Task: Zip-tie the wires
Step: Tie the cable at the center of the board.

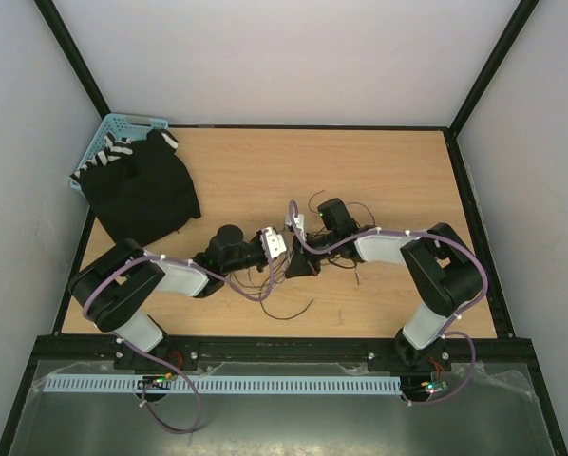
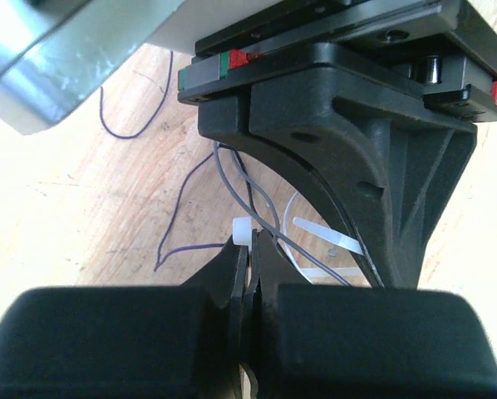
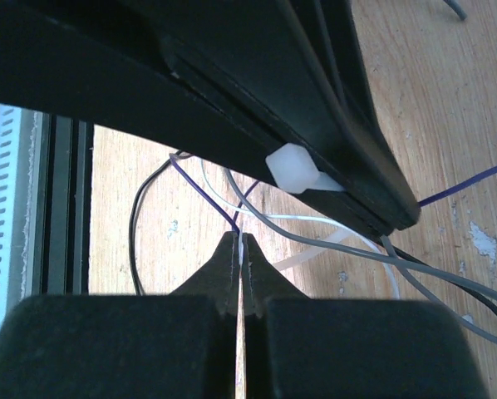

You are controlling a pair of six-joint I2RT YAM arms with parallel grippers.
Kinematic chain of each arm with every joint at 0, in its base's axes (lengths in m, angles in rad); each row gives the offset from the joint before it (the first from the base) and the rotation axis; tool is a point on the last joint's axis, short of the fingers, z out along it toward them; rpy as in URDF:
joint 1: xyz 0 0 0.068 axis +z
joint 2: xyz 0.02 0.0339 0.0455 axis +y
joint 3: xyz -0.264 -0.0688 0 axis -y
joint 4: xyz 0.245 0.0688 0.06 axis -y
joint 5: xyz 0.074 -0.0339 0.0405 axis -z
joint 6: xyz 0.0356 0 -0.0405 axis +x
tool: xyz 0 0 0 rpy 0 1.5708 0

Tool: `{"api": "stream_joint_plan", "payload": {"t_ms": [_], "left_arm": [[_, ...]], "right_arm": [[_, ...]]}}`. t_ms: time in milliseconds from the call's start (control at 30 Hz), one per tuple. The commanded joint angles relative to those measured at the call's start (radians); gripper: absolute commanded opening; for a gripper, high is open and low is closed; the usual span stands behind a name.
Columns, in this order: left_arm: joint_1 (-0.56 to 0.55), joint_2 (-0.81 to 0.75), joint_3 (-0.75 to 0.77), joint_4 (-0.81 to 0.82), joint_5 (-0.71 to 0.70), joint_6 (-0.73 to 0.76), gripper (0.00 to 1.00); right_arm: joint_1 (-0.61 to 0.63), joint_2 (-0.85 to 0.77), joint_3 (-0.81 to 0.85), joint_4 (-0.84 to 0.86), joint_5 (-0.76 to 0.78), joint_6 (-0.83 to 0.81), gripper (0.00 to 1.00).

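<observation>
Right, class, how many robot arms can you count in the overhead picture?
2. The left arm is bolted at the near-left, the right arm at the near-right; both bend in toward the middle of the table. No further arm looks hidden.

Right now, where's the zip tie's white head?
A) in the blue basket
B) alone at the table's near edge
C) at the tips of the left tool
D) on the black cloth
C: in the left wrist view the zip tie has its white head sitting right at the tips of the shut left tool.
</observation>
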Motion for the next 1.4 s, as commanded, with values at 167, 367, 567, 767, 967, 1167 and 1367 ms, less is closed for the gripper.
{"api": "stream_joint_plan", "payload": {"t_ms": [167, 367, 567, 767, 967, 1167, 1367], "left_arm": [[-0.045, -0.013, -0.020, 0.083, -0.063, 0.146, 0.00], [-0.057, -0.012, -0.028, 0.090, -0.090, 0.185, 0.00], [-0.059, -0.012, -0.033, 0.100, -0.101, 0.202, 0.00], [-0.069, -0.010, -0.038, 0.106, -0.122, 0.227, 0.00], [-0.073, -0.010, -0.044, 0.120, -0.124, 0.233, 0.00], [-0.078, -0.001, -0.046, 0.132, -0.129, 0.244, 0.00], [-0.080, 0.003, -0.047, 0.139, -0.133, 0.249, 0.00]], "right_arm": [[-0.006, 0.029, 0.048, -0.082, -0.057, -0.029, 0.00], [-0.006, 0.024, 0.049, -0.099, -0.065, -0.047, 0.00], [-0.006, 0.030, 0.054, -0.104, -0.070, -0.055, 0.00], [-0.006, 0.031, 0.064, -0.117, -0.073, -0.058, 0.00], [-0.007, 0.045, 0.080, -0.141, -0.079, -0.067, 0.00], [-0.007, 0.044, 0.084, -0.146, -0.076, -0.066, 0.00], [-0.007, 0.044, 0.089, -0.149, -0.074, -0.066, 0.00]]}}
